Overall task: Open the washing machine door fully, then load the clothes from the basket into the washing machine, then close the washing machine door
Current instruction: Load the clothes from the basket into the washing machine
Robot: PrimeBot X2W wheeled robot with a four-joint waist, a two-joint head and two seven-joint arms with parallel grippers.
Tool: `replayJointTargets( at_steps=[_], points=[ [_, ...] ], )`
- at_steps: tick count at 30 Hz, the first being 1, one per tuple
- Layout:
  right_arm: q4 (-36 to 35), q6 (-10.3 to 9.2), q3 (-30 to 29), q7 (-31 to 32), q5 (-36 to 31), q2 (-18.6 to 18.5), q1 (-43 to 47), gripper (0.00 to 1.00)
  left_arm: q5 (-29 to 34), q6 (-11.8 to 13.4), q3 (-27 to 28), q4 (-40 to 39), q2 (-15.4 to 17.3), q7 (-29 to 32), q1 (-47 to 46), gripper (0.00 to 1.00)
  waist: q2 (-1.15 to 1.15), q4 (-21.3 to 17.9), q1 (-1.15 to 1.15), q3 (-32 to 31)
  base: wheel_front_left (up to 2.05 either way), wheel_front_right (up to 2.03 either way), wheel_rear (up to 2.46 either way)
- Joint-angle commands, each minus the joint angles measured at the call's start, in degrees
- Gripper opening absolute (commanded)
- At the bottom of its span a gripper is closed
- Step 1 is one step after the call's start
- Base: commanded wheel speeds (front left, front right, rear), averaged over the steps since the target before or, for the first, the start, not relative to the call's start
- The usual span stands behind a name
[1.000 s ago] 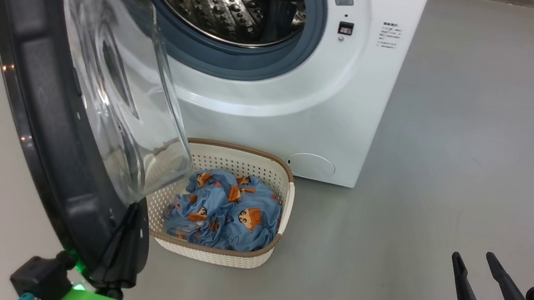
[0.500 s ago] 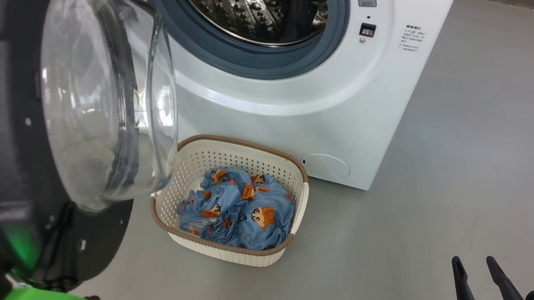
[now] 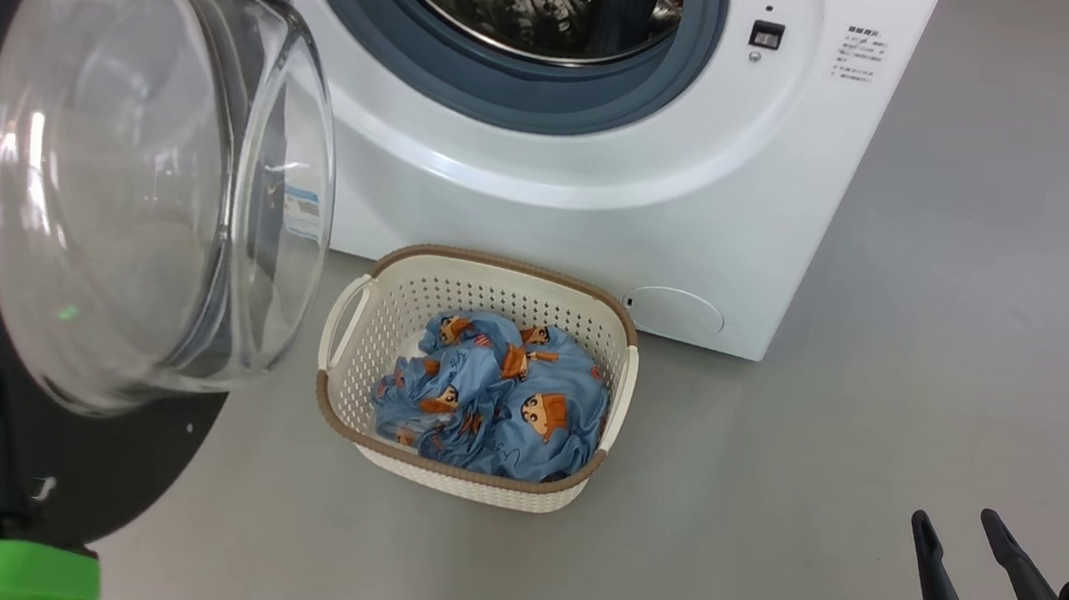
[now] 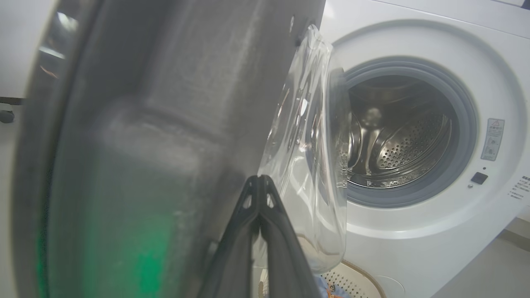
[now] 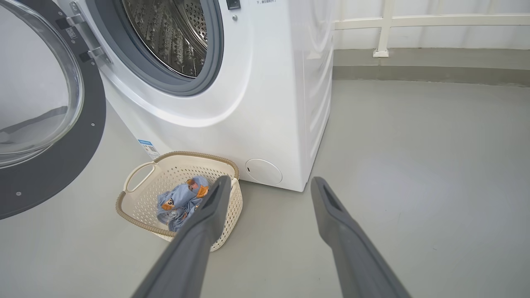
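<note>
Step in hand: opening the washing machine door (image 3: 136, 174). It is swung wide to the machine's left, with a black rim and a clear glass bowl, and looks near full open. Left tool (image 4: 259, 184): fingers pressed together, nothing pinched, up against the door's inner face beside the glass. Contact is unclear. Right tool (image 3: 954, 521) is spread and empty, well apart from the basket (image 3: 473, 489). The clothes (image 3: 502, 407) — crumpled blue, cartoon print — lie in the basket on the floor, just before the washing machine (image 3: 607, 198). Next, probably: back the left tool off the door, then reach into the basket — a soft heap that needs a deep pinch.
</note>
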Motion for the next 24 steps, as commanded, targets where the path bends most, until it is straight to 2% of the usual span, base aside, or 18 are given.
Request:
replayJointTargets(
  at_steps=[1,11,24],
  points=[
    [-1.53,0.08,1.05,-0.76,-0.57,-1.29,-0.70,1.00,0.71,0.12,4.11,-0.40,2.37,-0.37,-3.05,0.00,0.00,0.31,0.00,0.53,0.00,0.00,0.00],
    [-1.89,0.08,1.25,-0.76,-0.95,-1.80,-1.91,1.00,3.12,-1.37,11.23,5.11,3.11,-0.37,-8.92,0.00,0.00,0.99,0.00,2.85,0.00,0.00,0.00],
    [-2.19,0.08,1.04,-0.76,-1.00,-3.02,-3.47,1.00,8.22,-4.68,19.64,12.81,3.38,-0.37,-16.98,0.00,0.00,1.92,0.00,6.08,0.00,0.00,0.00]
  ],
)
